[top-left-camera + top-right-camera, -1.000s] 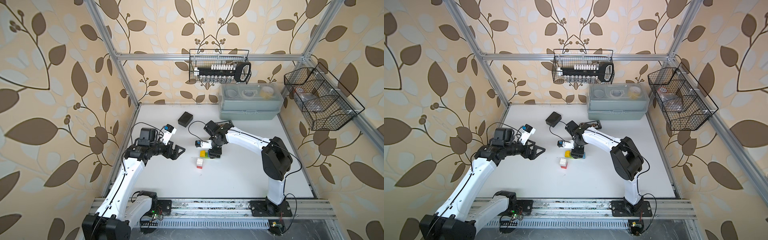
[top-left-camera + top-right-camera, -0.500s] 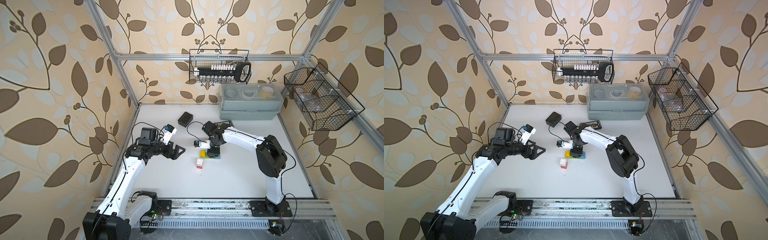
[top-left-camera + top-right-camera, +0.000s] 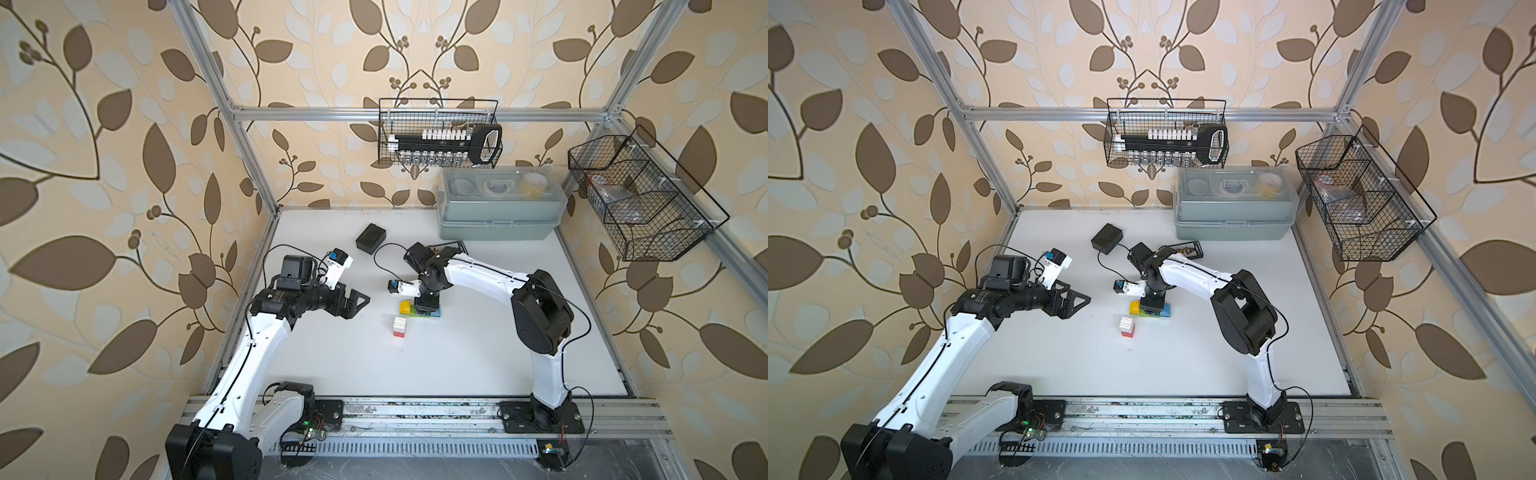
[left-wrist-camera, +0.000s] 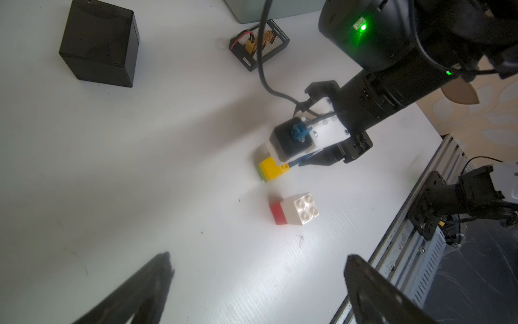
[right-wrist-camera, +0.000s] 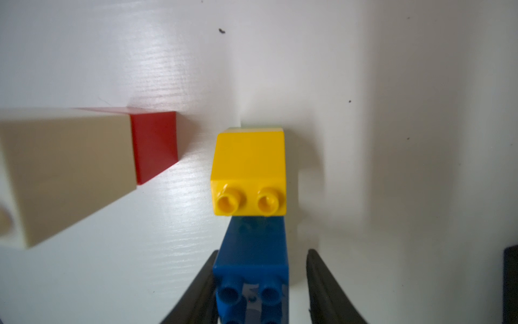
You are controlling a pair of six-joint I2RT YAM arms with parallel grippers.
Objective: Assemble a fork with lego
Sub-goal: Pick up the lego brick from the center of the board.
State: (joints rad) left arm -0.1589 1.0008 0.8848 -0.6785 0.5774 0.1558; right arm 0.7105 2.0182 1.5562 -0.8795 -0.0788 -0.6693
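A partly built fork lies mid-table: a yellow brick [image 3: 406, 307] and a light-blue brick [image 3: 436, 314] on a lime-green crossbar [image 3: 415, 314]. My right gripper [image 3: 428, 309] points down over it. In the right wrist view its jaws [image 5: 262, 252] straddle a blue brick [image 5: 252, 246] next to the yellow brick [image 5: 248, 162]; one finger touches the blue brick and the other stands off with a gap. A red-and-white stem [image 3: 400, 326] [image 3: 1127, 326] stands apart, close in front. My left gripper [image 3: 357, 301] [image 4: 259, 256] hovers open and empty to the left.
A black box [image 3: 371, 238] and a small black tray of brown bits [image 3: 1188, 249] sit behind the bricks. A grey toolbox [image 3: 498, 208] stands at the back right. Wire baskets [image 3: 438, 133] hang on the walls. The metal rail [image 3: 415, 415] runs along the front edge.
The right gripper's jaws have narrowed around the blue brick, and its arm has shifted slightly left. The left arm has stayed put.
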